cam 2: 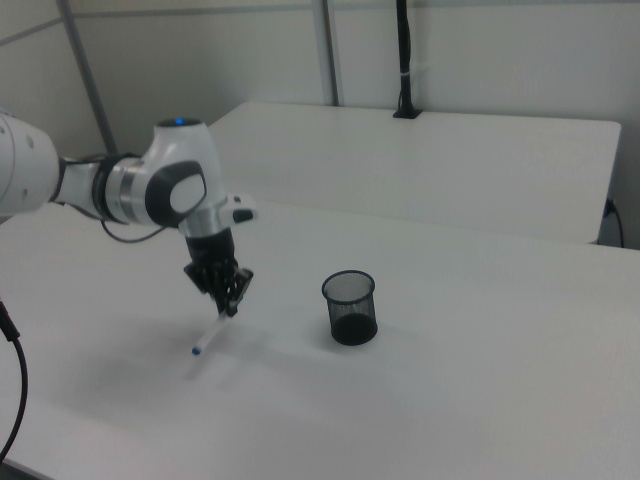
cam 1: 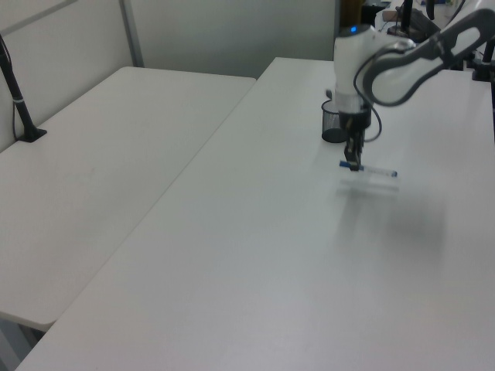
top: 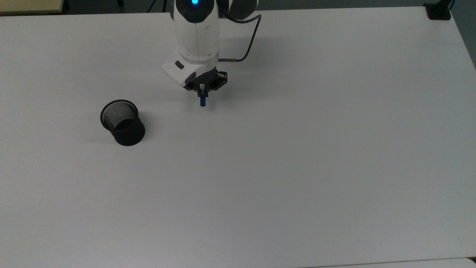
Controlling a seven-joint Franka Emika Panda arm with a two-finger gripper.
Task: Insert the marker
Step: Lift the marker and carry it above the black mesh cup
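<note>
My gripper [top: 202,89] is shut on the marker [top: 202,101] near its blue cap end. The white barrel [cam 1: 375,171] sticks out sideways from the gripper [cam 1: 354,164] and hangs a little above the table, with a faint shadow beneath it. In the right view the marker [cam 2: 212,333] slopes down from the gripper [cam 2: 230,305] to its small blue tip. The black mesh cup [top: 123,122] stands upright and empty toward the top view's left, well apart from the gripper. I see the cup [cam 2: 350,308] on the right view's right of the marker, and the cup [cam 1: 333,124] just behind the arm.
The white table [top: 297,149] stretches wide toward the top view's right and bottom. A second white table [cam 1: 100,170] adjoins it on the left view's left. A black clamp [top: 438,11] sits at the top view's top right corner.
</note>
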